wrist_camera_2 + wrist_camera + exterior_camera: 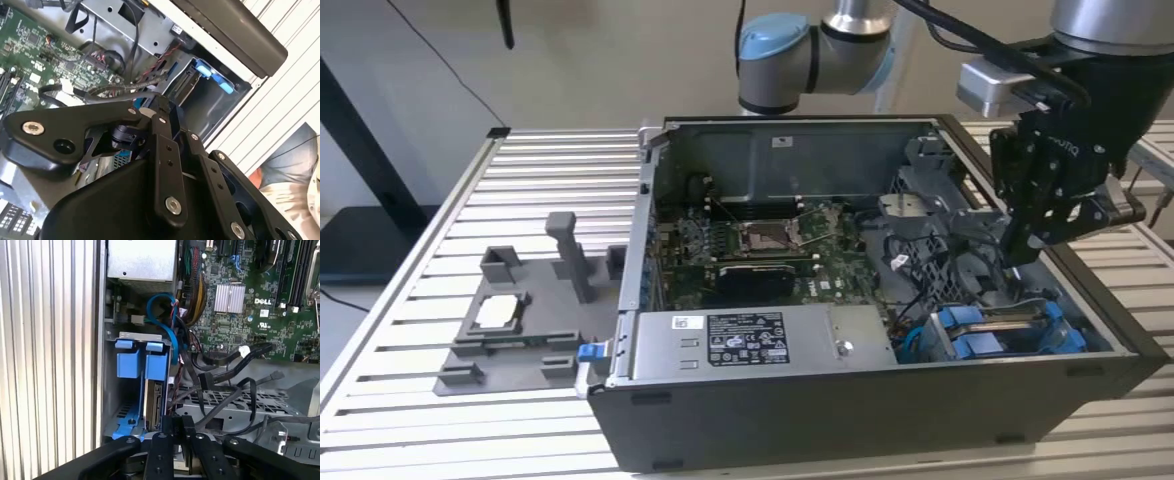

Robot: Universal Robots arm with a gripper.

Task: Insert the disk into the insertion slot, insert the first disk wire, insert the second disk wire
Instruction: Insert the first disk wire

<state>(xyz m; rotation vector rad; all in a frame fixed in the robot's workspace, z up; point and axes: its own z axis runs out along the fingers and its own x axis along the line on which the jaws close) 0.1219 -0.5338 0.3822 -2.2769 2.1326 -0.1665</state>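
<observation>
Currently, disk: silver-grey edge between bright blue carrier tabs, seated in the slot, case corner at the exterior view's right.
Gripper: narrow, tips nearly together, near the disk.
Arm: reaching down steeply into the case.

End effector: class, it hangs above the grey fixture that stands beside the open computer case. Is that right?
No. In the exterior view the end effector hangs above the inside of the open computer case, near the blue-railed insertion slot at the exterior view's right. The grey fixture stands beside the case, away from the end effector.
</observation>
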